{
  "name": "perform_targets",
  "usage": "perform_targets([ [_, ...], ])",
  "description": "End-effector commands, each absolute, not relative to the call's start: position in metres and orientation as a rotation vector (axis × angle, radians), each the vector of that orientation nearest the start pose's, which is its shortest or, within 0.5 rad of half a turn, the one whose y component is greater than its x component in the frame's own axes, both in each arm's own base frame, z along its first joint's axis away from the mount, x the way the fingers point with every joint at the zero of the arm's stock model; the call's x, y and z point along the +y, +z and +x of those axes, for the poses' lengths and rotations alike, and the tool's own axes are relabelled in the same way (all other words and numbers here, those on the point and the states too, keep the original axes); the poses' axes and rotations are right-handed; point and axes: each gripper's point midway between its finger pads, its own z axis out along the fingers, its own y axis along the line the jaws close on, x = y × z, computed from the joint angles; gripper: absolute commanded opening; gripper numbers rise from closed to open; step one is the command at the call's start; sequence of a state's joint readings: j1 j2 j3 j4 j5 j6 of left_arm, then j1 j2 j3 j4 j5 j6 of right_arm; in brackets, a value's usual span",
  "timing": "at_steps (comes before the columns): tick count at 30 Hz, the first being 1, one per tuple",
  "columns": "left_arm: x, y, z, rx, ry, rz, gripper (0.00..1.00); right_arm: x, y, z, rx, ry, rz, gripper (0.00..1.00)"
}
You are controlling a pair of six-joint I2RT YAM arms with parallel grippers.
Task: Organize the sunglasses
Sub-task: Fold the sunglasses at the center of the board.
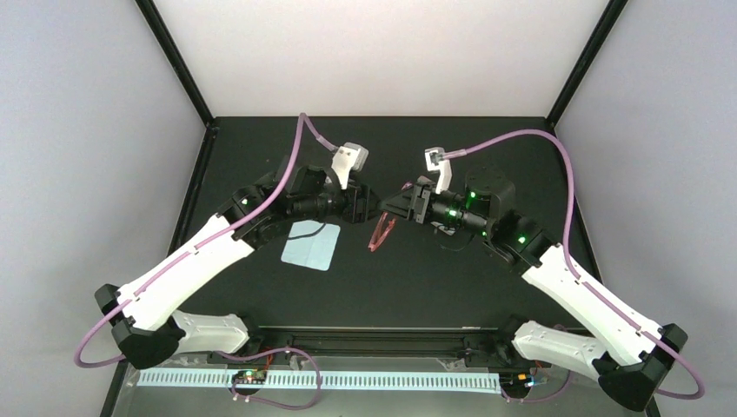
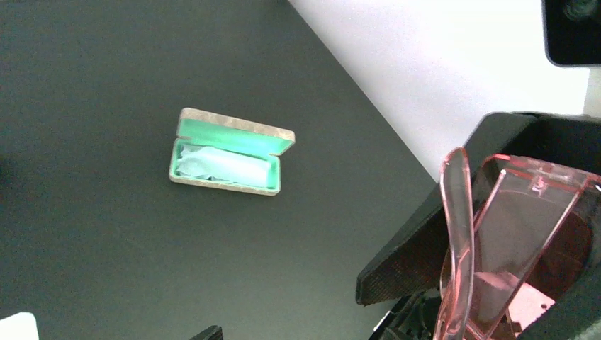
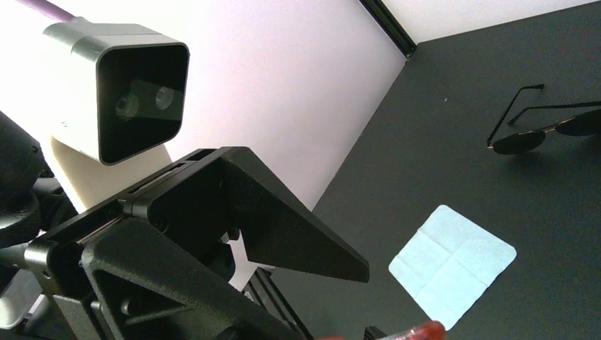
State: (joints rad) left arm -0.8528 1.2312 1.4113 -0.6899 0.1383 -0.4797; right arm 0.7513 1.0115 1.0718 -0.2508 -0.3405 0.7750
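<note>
The sunglasses [image 1: 381, 234], with a thin red-pink frame and clear lenses, hang above the black table between the two grippers. My right gripper [image 1: 393, 211] is shut on them. In the left wrist view they fill the lower right [image 2: 496, 248], held between the right gripper's black fingers [image 2: 411, 258]. A red arm tip [image 3: 419, 330] shows at the bottom of the right wrist view. My left gripper [image 1: 368, 207] faces them from the left, open and empty; one of its fingertips [image 2: 210, 331] shows at the frame's bottom.
An open glasses case [image 2: 230, 152] with green lining and a pale cloth inside lies on the table. A light blue cloth [image 1: 310, 246] lies flat left of centre. A black dark-lensed pair [image 3: 542, 134] lies beyond the cloth [image 3: 453, 265].
</note>
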Motion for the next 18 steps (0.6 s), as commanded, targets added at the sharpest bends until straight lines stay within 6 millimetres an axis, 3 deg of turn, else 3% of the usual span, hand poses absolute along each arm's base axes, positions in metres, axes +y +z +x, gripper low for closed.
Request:
perform_targets([
  [1,-0.283,0.369,0.235,2.120,-0.843,0.425,0.62,0.271,0.378,0.221,1.921,1.286,-0.250,0.43],
  [6,-0.261,0.369,0.240,2.099,-0.750,0.350,0.72,0.253,0.368,0.223,1.942,1.142,-0.247,0.42],
  [9,-0.248,0.359,0.240,2.105,-0.689,0.344,0.79,0.242,0.363,0.225,1.952,1.062,-0.251,0.42],
  [15,-0.216,0.325,0.235,2.150,-0.545,0.320,0.98,0.219,0.351,0.239,1.970,0.911,-0.261,0.42],
  [18,-0.197,0.303,0.231,2.169,-0.449,0.316,0.99,0.209,0.343,0.250,1.985,0.825,-0.275,0.42],
])
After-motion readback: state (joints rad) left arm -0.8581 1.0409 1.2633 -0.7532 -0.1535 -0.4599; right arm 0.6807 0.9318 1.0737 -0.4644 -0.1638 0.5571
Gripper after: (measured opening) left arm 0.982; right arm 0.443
